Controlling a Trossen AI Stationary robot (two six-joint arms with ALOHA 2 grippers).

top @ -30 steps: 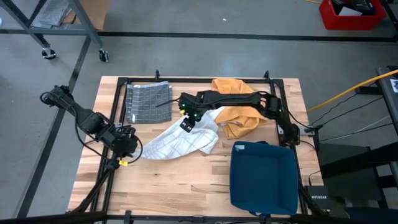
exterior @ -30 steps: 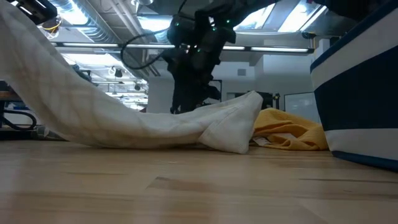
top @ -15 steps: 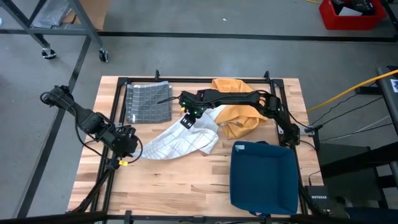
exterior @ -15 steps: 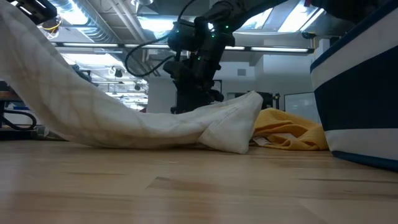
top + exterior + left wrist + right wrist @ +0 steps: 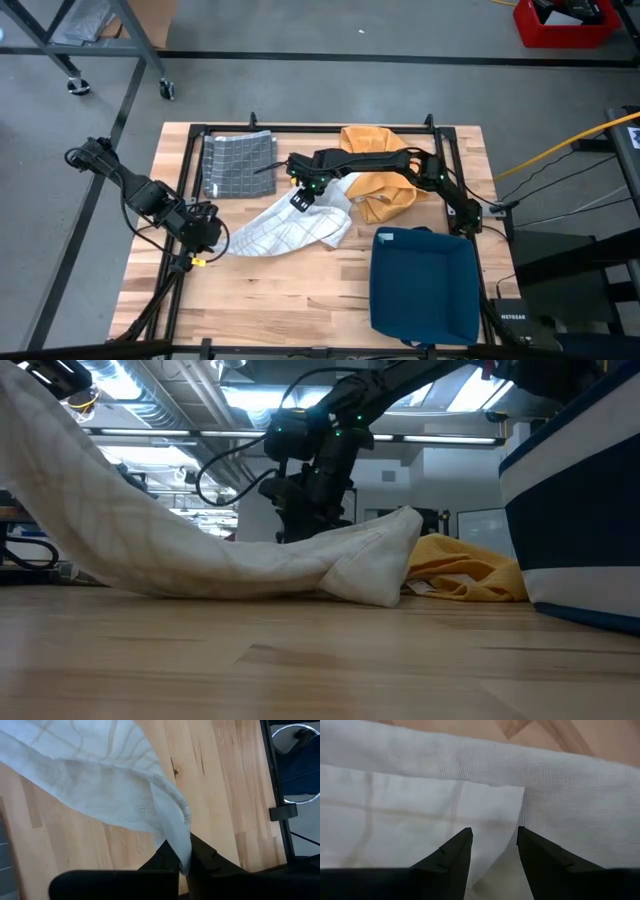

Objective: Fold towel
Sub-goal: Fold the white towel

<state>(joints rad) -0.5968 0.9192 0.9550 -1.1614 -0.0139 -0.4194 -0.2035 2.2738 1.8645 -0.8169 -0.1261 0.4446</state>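
White checked towel (image 5: 285, 228) lies stretched on a diagonal, its long axis running from the left gripper (image 5: 205, 232), clenched on one raised corner, up to the right gripper (image 5: 301, 199), fingers parted just above the far end, gripping nothing.

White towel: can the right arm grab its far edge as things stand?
Probably yes. The right gripper hangs open right over the white towel, nothing between them; the left gripper holds the other corner.
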